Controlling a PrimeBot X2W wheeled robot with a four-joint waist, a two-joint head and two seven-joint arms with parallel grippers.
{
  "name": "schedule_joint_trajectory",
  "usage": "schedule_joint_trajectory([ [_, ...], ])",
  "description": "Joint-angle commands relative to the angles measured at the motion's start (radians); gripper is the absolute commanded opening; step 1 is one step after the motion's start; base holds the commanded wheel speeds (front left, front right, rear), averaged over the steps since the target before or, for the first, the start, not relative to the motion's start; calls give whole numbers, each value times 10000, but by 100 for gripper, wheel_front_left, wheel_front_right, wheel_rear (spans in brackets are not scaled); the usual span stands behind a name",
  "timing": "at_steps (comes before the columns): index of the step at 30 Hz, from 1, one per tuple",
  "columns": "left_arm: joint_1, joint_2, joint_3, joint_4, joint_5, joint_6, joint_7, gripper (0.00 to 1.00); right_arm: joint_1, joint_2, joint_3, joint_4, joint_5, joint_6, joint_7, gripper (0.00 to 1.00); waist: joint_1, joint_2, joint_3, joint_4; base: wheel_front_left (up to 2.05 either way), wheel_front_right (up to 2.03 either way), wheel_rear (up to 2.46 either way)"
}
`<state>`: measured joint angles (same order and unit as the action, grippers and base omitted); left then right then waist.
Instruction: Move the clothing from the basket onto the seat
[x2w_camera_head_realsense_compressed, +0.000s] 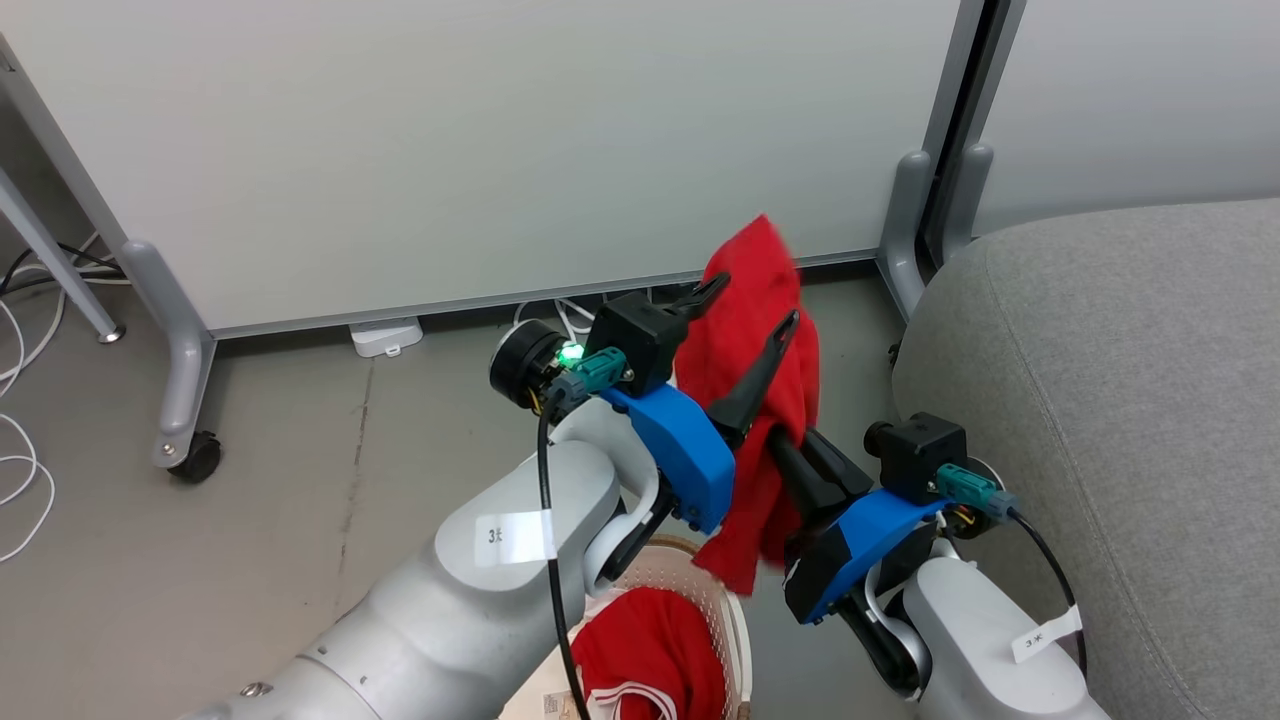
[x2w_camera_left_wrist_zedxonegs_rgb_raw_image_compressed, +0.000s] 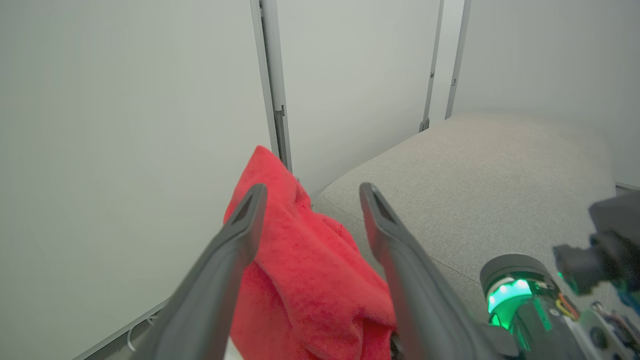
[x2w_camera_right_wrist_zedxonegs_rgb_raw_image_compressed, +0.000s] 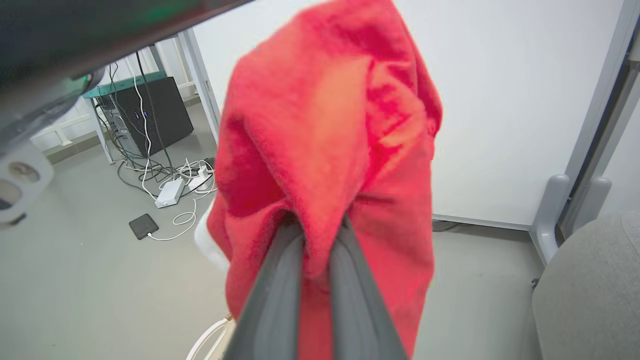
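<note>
The clothing: where is it?
— One red garment (x2w_camera_head_realsense_compressed: 745, 500) hangs in the air over the floor (x2w_camera_head_realsense_compressed: 300, 500), just beside the seat (x2w_camera_head_realsense_compressed: 1100, 400). The second garment (x2w_camera_head_realsense_compressed: 650, 650) lies in the basket (x2w_camera_head_realsense_compressed: 738, 625).
— What holds the raised one?
— The right gripper (x2w_camera_head_realsense_compressed: 785, 445), its fingers (x2w_camera_right_wrist_zedxonegs_rgb_raw_image_compressed: 280, 280) pressed together on a fold of it.
— And the left gripper (x2w_camera_head_realsense_compressed: 757, 300)?
— It is spread wide, with the cloth behind it; whether it touches the cloth cannot be told.
</note>
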<state>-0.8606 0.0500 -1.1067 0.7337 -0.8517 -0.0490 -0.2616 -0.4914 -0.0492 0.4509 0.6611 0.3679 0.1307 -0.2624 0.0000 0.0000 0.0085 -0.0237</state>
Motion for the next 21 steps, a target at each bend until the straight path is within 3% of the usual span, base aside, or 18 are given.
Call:
schedule_joint_trajectory([
  [1,182,14,178,-17,145,62,-50,100,138,-22,-20,-66,-12,1,-36,0,0,0,1,12,0,0,0],
  [15,2265,863,2565,-1758,1949,384,-49,100,308,-22,-203,-266,-224,1,-37,0,0,0,40,79,0,0,0],
  [21,3890,1326,3839,-2909,2998,159,-49,100,402,-22,-352,-321,-365,1,-37,0,0,0,87,161,0,0,0],
])
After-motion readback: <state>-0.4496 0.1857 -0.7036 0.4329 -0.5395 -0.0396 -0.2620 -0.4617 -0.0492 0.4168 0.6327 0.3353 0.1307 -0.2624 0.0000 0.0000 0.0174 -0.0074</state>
